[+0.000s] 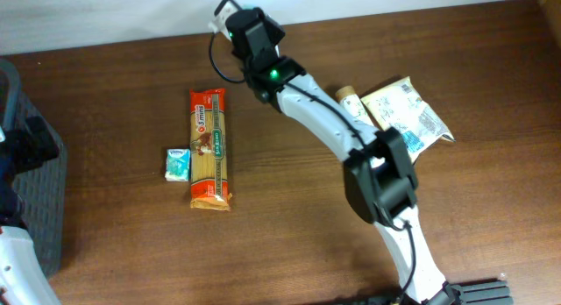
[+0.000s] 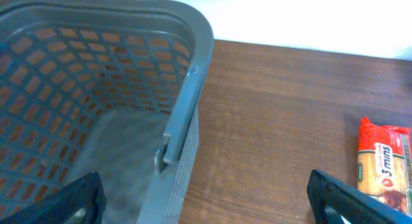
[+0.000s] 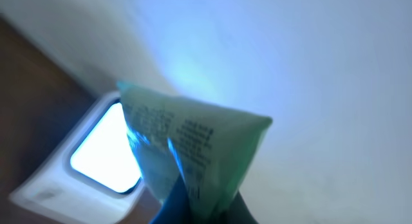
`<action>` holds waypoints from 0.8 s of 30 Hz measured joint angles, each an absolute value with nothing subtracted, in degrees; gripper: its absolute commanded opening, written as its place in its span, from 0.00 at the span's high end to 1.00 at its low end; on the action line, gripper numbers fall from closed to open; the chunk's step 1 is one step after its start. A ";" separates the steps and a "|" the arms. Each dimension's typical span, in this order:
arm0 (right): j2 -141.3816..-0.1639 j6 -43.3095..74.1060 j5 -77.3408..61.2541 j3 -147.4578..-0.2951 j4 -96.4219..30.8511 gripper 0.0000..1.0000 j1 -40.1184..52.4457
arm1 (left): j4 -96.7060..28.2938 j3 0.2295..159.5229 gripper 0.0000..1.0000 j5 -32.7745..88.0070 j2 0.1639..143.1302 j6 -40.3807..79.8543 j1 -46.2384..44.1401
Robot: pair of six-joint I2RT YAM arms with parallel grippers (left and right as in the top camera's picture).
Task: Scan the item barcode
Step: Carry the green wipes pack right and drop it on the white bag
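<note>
My right gripper (image 3: 203, 208) is shut on a pale green and white packet (image 3: 190, 140) with small print, and the packet stands tilted up between the jaws. Just behind it on the left lies the white scanner (image 3: 77, 172), its window glowing bright. From overhead, the right arm reaches to the table's far edge, where the right gripper (image 1: 235, 23) sits by the scanner (image 1: 216, 23); the packet is hidden there. My left gripper (image 2: 206, 208) hangs wide open and empty over the rim of a grey basket (image 2: 187, 114).
A long orange spaghetti pack (image 1: 210, 147) lies left of centre with a small blue-green carton (image 1: 178, 164) beside it. A pale printed pouch (image 1: 408, 117) and a tan roll (image 1: 348, 95) lie at the right. The grey basket (image 1: 39, 209) fills the left edge.
</note>
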State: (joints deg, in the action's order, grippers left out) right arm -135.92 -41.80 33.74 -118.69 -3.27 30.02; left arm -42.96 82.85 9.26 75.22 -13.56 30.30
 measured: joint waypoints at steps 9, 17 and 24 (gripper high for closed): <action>-141.08 -57.91 37.21 -118.69 8.03 0.96 29.50 | -43.07 82.85 0.01 9.23 75.22 -13.56 30.30; -141.47 -59.16 34.20 -118.69 9.47 0.96 27.53 | -43.05 82.85 0.01 9.23 75.22 -13.56 30.30; -142.71 -59.18 33.08 -118.69 10.61 0.96 26.72 | -43.07 82.85 0.01 9.23 75.22 -13.56 30.30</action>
State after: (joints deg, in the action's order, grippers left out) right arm -142.71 -59.18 33.08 -118.69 10.61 26.72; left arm -43.07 82.85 9.23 75.22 -13.56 30.30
